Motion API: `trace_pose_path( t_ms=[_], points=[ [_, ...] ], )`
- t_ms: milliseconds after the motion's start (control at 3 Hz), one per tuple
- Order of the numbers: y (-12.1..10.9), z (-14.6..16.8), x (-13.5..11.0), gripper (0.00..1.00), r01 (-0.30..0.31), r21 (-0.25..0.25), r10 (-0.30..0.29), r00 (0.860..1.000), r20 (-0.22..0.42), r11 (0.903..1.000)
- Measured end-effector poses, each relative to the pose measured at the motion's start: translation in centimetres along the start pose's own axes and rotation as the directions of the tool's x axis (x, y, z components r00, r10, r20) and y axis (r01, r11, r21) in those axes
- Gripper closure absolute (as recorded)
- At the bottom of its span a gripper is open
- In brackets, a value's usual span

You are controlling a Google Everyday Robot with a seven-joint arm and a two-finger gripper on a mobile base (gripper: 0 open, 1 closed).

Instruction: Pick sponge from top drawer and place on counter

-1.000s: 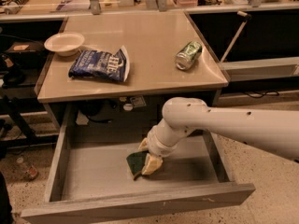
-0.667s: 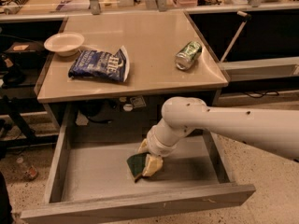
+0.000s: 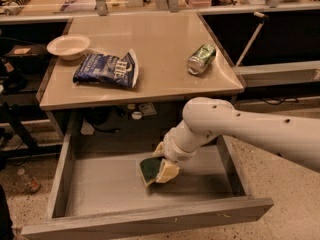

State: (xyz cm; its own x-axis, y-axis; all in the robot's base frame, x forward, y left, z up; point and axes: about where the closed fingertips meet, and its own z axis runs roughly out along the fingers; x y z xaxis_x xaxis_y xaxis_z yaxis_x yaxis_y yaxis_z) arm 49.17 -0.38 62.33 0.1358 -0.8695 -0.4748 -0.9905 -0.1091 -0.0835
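Open top drawer (image 3: 100,184): bare floor left and right of the hand (image 3: 162,165), low at its middle, clasping the sponge (image 3: 149,168). On the desk (image 3: 150,39), free centre between chip bag (image 3: 106,69), bowl (image 3: 68,46) (left edge) and can (image 3: 201,59).

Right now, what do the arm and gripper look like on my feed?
The arm is a smooth, off-white tube with a bulbous rounded joint and a few small dark holes along its shell; no loose cables or lettering show. It narrows through a ringed white wrist to the gripper, a cream-yellow piece down in the drawer at the sponge.
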Motion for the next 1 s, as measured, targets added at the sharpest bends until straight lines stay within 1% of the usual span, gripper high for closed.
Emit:
trace_pose_path(
  t_ms=[667,1000],
  points=[
    [-1.9,-5.3,-0.3,1.00,-0.059,0.035,0.060,0.998,-0.035,0.9977],
    [-2.5,-8.5,-0.4,1.00,-0.086,0.048,0.089,0.994,-0.065,0.9951]
  ],
)
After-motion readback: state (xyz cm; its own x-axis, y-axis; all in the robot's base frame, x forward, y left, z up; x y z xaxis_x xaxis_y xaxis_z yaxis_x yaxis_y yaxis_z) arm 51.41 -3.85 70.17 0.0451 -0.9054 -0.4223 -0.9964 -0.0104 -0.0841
